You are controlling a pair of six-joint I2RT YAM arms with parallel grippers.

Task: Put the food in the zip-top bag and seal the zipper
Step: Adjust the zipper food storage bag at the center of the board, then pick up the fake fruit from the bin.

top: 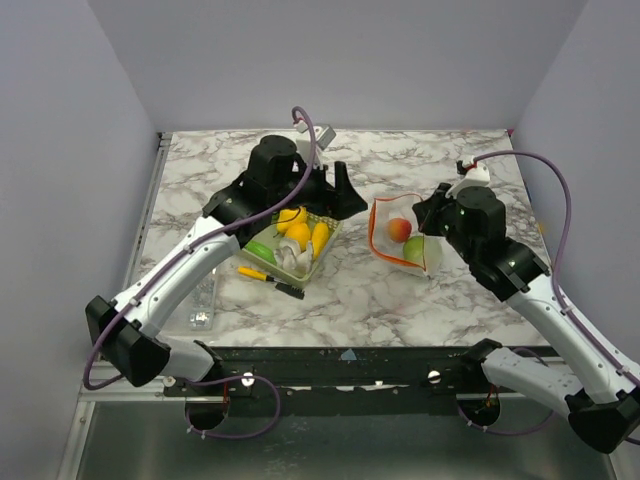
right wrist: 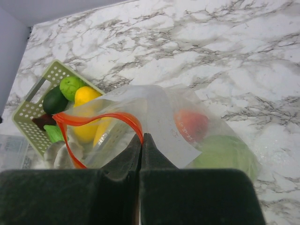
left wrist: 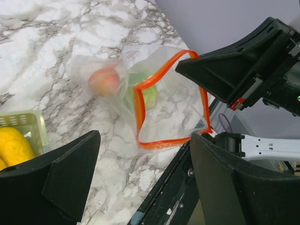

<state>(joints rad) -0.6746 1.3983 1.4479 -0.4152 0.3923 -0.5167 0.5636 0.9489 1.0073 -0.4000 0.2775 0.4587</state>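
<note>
Filling underway: right pincer [right wrist: 141, 140] clamps zip-top bag [right wrist: 159, 112] rim; left pincer [left wrist: 145, 140] wide, empty. Next: food [top: 298, 235] from basket [top: 325, 250], nine o'clock.

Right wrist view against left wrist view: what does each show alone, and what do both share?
Only the right wrist: a dark green piece and a light green piece in the basket. Only the left wrist: the left gripper, open and empty, and the table's edge. Both: the zip-top bag, its zipper unsealed, pinched at the rim by the shut right gripper, holding a red-orange fruit and a pale green fruit; also yellow food in the basket.
</note>
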